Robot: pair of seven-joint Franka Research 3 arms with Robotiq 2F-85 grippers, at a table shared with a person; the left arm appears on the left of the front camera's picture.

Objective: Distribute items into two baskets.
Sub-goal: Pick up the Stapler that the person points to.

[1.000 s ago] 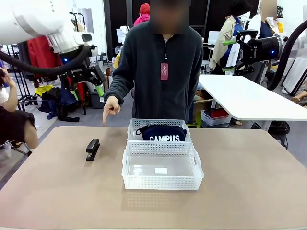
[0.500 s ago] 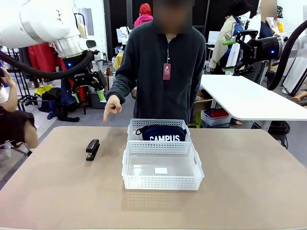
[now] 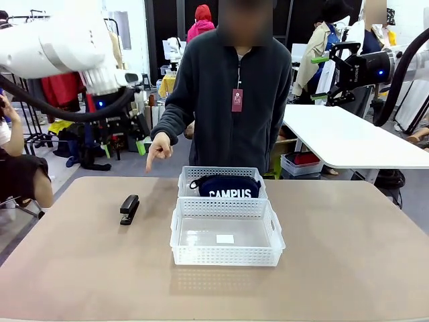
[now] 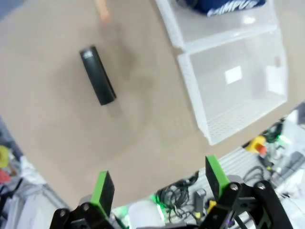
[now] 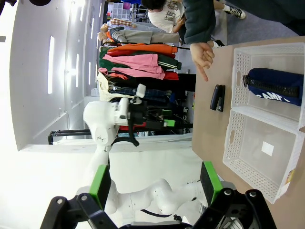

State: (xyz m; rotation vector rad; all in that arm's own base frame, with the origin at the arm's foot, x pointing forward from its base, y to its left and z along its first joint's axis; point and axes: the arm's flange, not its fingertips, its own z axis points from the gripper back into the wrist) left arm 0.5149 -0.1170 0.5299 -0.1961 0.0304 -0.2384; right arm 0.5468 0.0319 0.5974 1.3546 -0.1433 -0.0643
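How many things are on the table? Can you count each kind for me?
Baskets: 2 (near basket, far basket)
Pouch: 1
Stapler: 1
Total: 4

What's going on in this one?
The pouch lies in the far basket; the near basket is empty. The stapler sits on the table left of them, and the person's hand points toward it. The left gripper hangs open high at the left, the right gripper open at far right; neither holds anything.
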